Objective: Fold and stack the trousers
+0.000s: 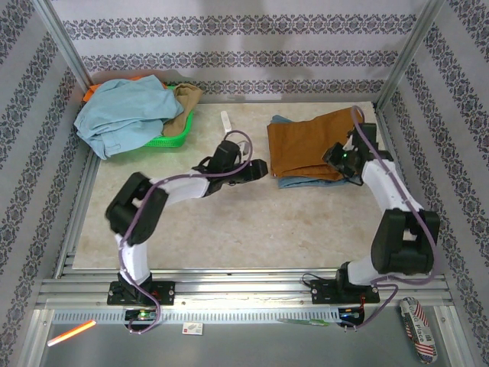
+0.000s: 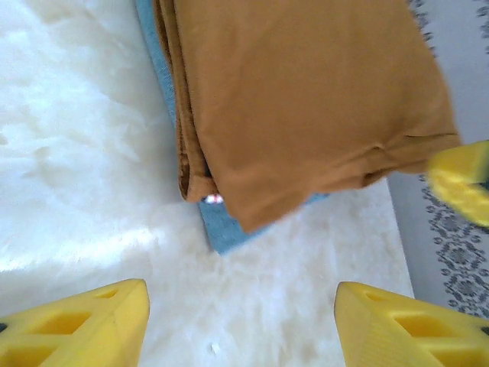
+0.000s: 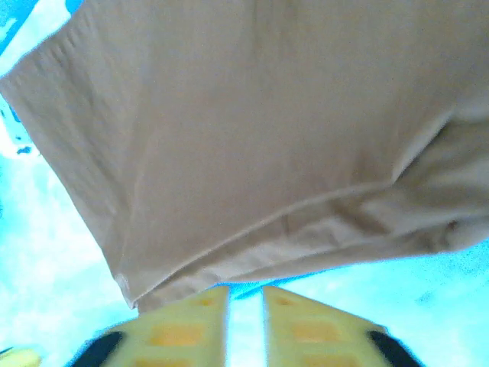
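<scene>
Top external: trousers lay folded on the denim piece, far right. Left gripper, jaws spread, sat just left of them, pointing at them. Right gripper, jaws nearly together and empty, hung over their near-right corner.

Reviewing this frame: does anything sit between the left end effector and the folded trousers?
Nothing visible does. Bare table lies between the open left end effector and the nearest edge of the trousers, which rest on a blue denim piece.
</scene>
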Robot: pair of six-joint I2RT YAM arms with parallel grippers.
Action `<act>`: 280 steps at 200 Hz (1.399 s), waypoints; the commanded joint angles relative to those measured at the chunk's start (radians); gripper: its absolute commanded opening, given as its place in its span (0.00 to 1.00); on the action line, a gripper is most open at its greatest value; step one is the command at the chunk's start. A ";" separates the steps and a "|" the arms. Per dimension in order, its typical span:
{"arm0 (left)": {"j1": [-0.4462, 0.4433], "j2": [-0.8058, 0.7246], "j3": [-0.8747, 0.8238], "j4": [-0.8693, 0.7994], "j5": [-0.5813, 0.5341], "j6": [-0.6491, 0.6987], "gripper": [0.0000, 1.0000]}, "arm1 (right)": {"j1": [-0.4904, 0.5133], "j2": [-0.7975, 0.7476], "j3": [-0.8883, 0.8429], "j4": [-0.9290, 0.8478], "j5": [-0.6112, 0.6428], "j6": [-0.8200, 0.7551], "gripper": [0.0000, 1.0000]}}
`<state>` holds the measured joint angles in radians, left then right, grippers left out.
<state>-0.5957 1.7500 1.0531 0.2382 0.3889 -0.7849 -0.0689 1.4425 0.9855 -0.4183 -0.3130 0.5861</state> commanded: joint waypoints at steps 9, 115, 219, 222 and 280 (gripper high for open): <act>0.005 -0.260 -0.226 -0.074 -0.115 0.066 0.67 | 0.006 -0.018 -0.198 0.162 -0.070 0.154 0.02; 0.033 -1.020 -0.611 -0.333 -0.345 0.013 0.72 | 0.015 0.358 -0.065 0.548 0.087 0.478 0.00; 0.045 -1.147 -0.622 -0.458 -0.384 0.049 0.76 | 0.084 0.587 0.337 0.490 0.082 0.515 0.00; 0.045 -1.147 -0.623 -0.459 -0.384 0.049 0.76 | 0.087 0.585 0.338 0.491 0.073 0.506 0.00; 0.060 -1.109 -0.600 -0.479 -0.379 0.082 0.78 | 0.241 0.440 0.235 0.400 0.141 0.330 0.12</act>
<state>-0.5537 0.6224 0.4351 -0.2024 0.0177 -0.7456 0.0963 1.9316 1.2289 0.0044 -0.1978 1.0073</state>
